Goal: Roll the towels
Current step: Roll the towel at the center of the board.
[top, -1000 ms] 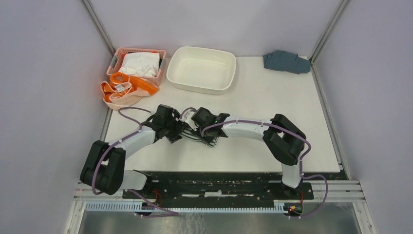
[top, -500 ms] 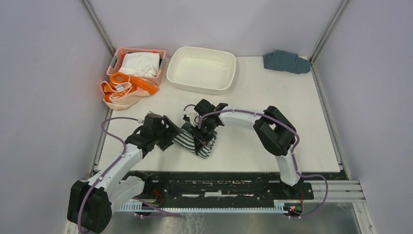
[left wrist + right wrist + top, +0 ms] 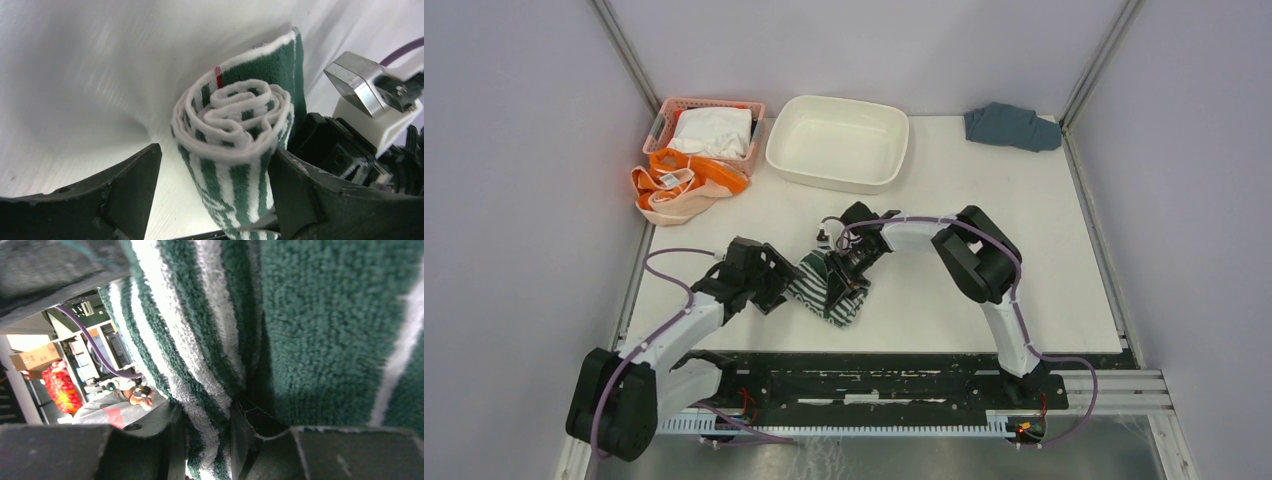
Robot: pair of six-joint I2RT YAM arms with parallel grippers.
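Note:
The green-and-white striped towel [image 3: 829, 292] lies rolled up near the table's front centre. In the left wrist view its spiral end [image 3: 235, 130] faces me. My left gripper [image 3: 784, 288] is open at the roll's left end [image 3: 215, 197]; the right finger [image 3: 295, 195] touches the roll, the left finger [image 3: 132, 187] stands apart from it. My right gripper [image 3: 849, 268] is shut on layers of the striped towel [image 3: 207, 440] at its far side. The orange towel [image 3: 679, 185] lies crumpled at the far left, against the pink basket.
A pink basket [image 3: 664, 115] holding a white cloth [image 3: 712, 130] stands at the back left. A white tub [image 3: 837, 142] sits beside it at the back centre. A blue-grey cloth [image 3: 1012, 127] lies in the back right corner.
My left arm has moved slightly nearer the front edge, still beside the rolled striped towel. The right gripper has kept its hold and shifted slightly toward the front edge.

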